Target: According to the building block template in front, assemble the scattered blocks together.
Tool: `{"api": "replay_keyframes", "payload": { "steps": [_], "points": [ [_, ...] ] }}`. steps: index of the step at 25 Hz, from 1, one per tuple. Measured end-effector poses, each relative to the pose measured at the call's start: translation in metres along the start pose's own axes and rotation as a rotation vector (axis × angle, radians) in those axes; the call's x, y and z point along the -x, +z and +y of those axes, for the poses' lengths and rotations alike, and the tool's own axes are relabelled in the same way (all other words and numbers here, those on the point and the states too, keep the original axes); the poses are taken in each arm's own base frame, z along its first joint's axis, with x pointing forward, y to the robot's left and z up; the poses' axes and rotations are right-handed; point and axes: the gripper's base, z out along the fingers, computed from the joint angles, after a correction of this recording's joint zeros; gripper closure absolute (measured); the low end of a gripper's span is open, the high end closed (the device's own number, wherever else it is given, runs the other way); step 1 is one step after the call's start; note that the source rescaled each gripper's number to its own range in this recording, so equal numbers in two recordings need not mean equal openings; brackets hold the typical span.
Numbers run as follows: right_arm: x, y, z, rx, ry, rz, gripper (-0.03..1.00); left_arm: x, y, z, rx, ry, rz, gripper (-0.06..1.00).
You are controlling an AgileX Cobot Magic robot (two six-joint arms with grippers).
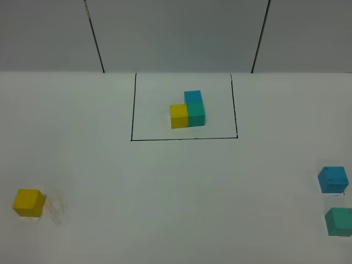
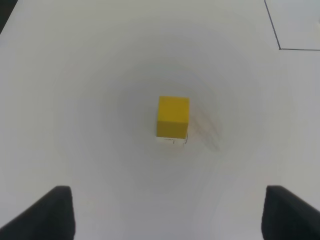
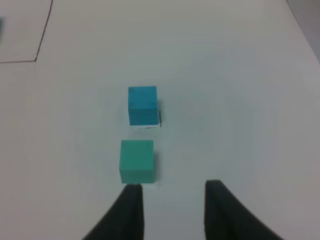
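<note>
The template (image 1: 187, 110) is a joined yellow, teal-green and sky-blue trio inside a thin black rectangle at the back centre. A loose yellow cube (image 1: 28, 202) sits at the front left; in the left wrist view it (image 2: 173, 116) lies ahead of my open, empty left gripper (image 2: 170, 215). A loose sky-blue cube (image 1: 333, 179) and a teal-green cube (image 1: 339, 221) sit apart at the right edge. In the right wrist view the teal-green cube (image 3: 136, 160) lies just ahead of my open, empty right gripper (image 3: 175, 200), with the sky-blue cube (image 3: 142, 104) beyond it. Neither gripper shows in the exterior view.
The white table (image 1: 176, 187) ends at a grey back wall (image 1: 176, 33) with dark vertical seams. A faint scuff mark (image 1: 55, 209) lies beside the yellow cube. A corner of the black frame line (image 2: 280, 47) shows in the left wrist view.
</note>
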Motion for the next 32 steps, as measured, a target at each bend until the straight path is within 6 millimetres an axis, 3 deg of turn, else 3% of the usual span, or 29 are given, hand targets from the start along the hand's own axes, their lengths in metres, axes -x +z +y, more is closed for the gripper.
{"api": "replay_keyframes", "payload": {
  "steps": [32],
  "points": [
    [0.0000,0.0000,0.0000,0.000,-0.001,0.000,0.97,0.0004,0.0005,0.0000,0.000,0.000,0.004,0.26]
  ]
}}
